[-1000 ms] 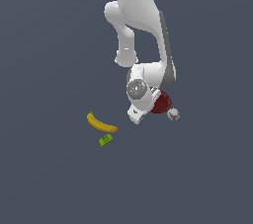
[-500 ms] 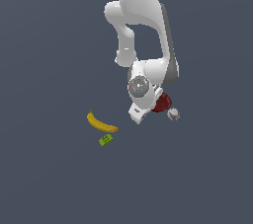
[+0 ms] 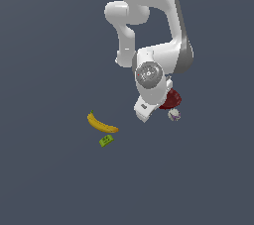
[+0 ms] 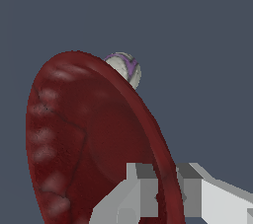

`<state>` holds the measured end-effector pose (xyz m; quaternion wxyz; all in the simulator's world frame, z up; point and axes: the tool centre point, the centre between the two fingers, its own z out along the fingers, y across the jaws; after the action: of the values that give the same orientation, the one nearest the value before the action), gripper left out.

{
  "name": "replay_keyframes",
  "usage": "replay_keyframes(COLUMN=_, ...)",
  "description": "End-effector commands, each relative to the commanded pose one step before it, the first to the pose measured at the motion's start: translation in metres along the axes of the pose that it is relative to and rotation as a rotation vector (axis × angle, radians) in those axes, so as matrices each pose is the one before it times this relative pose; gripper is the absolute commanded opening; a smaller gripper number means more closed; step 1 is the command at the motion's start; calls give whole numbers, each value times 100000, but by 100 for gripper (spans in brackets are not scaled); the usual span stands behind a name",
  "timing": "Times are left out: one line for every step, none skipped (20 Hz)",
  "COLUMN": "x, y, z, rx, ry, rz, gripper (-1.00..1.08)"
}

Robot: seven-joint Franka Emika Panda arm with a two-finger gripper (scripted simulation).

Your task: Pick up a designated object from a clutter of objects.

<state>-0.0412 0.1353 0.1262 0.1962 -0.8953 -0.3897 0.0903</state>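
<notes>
The surroundings are a single flat field of dark slate blue-grey (image 3: 44, 30), filling the exterior view from edge to edge. It carries no seam, line, grain or pattern, and no boundary between a floor and a wall can be made out, so whether the surface is a tabletop or a floor cannot be told. The tone is nearly even across the whole frame. Lighting is soft and diffuse; no sharp cast shadows fall on the ground. In the wrist view the same plain blue-grey (image 4: 197, 45) fills the backdrop, equally smooth and featureless, with only a faint shift in shade across it.
</notes>
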Motion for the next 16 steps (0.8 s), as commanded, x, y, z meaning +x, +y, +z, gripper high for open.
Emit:
replay_keyframes(x=1026, y=-822, z=-2466, rx=-162, ry=53, rz=-55, gripper=-100)
replay_keyframes(x=430, y=-327, z=-980, rx=-35, ry=-34, rz=-1, gripper=-100)
replay_keyframes(x=429, y=-321, z=-1003, rx=0, ry=0, rz=0, gripper=-100)
replay_keyframes(x=436, y=-323, z=-1012, rx=0, ry=0, rz=0, gripper=-100)
replay_keyframes(x=439, y=-321, z=-1011, rx=0, ry=0, rz=0, gripper=-100)
replay_keyframes(x=441, y=-318, z=-1008, rx=0, ry=0, rz=0, gripper=-100)
replay_keyframes(x=443, y=-316, z=-1005, rx=0, ry=0, rz=0, gripper=-100)
replay_keyframes(x=442, y=-311, z=-992, rx=0, ry=0, rz=0, gripper=-100)
replay_keyframes(x=428, y=-296, z=-951, rx=0, ry=0, rz=0, gripper=-100)
replay_keyframes(x=413, y=-283, z=-911, rx=0, ry=0, rz=0, gripper=-100)
replay_keyframes(x=401, y=-270, z=-874, rx=0, ry=0, rz=0, gripper=-100)
replay_keyframes(x=389, y=-259, z=-840, rx=0, ry=0, rz=0, gripper=-100)
replay_keyframes(x=378, y=-248, z=-809, rx=0, ry=0, rz=0, gripper=-100)
replay_keyframes(x=349, y=-234, z=-803, rx=2, ry=48, rz=6, gripper=-100)
replay_keyframes(x=359, y=-228, z=-751, rx=0, ry=0, rz=0, gripper=-100)
replay_keyframes(x=333, y=-208, z=-742, rx=24, ry=42, rz=3, gripper=-100)
